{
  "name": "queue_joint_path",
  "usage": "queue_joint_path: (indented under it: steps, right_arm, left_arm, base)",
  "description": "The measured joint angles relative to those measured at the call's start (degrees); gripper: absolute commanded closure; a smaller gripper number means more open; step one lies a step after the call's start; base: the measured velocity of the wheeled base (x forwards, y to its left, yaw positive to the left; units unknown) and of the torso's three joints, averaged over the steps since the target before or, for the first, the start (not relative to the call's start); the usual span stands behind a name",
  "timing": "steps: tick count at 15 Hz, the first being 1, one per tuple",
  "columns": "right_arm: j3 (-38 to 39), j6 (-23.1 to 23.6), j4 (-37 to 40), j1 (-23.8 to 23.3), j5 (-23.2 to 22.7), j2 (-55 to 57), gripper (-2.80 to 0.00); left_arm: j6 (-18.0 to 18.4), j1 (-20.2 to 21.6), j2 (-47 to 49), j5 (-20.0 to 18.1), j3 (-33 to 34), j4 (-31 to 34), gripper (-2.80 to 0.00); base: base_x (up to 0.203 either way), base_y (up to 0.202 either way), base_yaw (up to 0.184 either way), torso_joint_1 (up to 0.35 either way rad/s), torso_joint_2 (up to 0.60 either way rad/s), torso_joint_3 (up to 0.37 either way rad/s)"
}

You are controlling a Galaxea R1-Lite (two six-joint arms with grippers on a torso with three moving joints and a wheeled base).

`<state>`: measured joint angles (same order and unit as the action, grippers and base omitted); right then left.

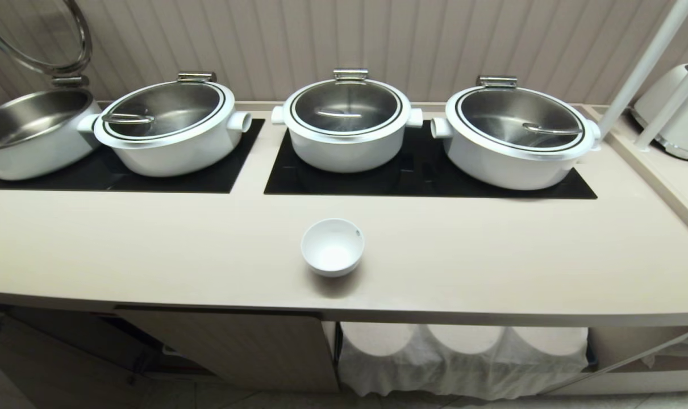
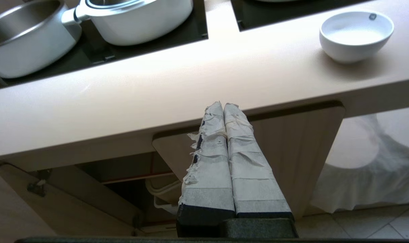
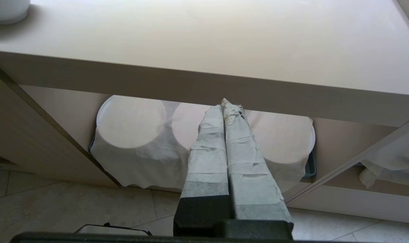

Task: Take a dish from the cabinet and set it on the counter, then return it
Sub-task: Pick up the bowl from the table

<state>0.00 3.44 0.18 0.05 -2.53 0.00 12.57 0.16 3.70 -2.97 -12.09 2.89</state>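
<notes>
Our small round glossy white bowl (image 1: 332, 246) stands upright and alone on the long smooth cream-beige worktop (image 1: 491, 250), near its rounded front edge and well apart from both arms, so by our reckoning the return to the low pale beige fluted cabinet (image 2: 292, 145) is what remains. Our left claw (image 2: 223, 106) hangs below the worktop's edge in front of the cabinet door, its tape-wrapped fingers (image 2: 207, 162) pressed together on nothing; our right claw (image 3: 223, 105) is parked lower down before the cloth-draped stacks (image 3: 130, 135), likewise closed and empty. The risks we see: the bowl's glaze is slick and its wall curved, so a pinch at the rim could slip or tip it; sitting this close to the front, a nudge from a rising claw could push it over the edge onto the tiled floor (image 3: 55, 206). The half-open door could also catch the arm on the way in. Behind the bowl, big white lidded pots (image 1: 348, 122) sit on black glass hob panels (image 1: 423, 182), with a ribbed pale wall (image 1: 378, 40) beyond.
</notes>
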Motion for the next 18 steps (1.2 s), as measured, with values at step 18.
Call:
queue_joint_path:
  steps: [18]
  right_arm:
    - [0.0,0.0,0.0,-0.02,0.01,0.0,0.0]
  left_arm:
    - [-5.46,-6.52,48.87,0.0,-40.41,-0.77,0.0]
  base:
    - [0.0,0.0,0.0,0.0,0.0,0.0]
